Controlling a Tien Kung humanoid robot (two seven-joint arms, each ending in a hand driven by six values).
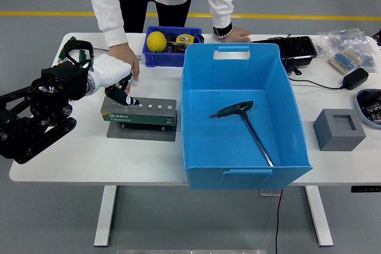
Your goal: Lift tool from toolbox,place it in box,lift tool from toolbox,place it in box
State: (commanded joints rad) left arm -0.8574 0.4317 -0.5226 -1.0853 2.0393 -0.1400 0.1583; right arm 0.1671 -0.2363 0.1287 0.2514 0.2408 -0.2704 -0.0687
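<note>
The grey and green toolbox [141, 115] lies on the table left of the big blue box [286, 96]. A row of holes shows along its top. My left hand [121, 92], white with dark tips, is down on the toolbox's left end and hides whatever stands there. A T-handle wrench [245, 119] with a green-black grip lies on the blue box's floor. A person in a white top stands at the far side. One of the person's hands [126, 57] hangs just behind my hand, off the toolbox. The person's other hand [234, 33] rests on the table.
A small blue bin [171, 56] holding a yellow ball and tape measures stands behind the toolbox. Green-handled tools [75, 46] lie at the far left. A grey foam block [338, 129], a black tray [293, 49], a power adapter [356, 77] and bagged parts [347, 43] are at the right.
</note>
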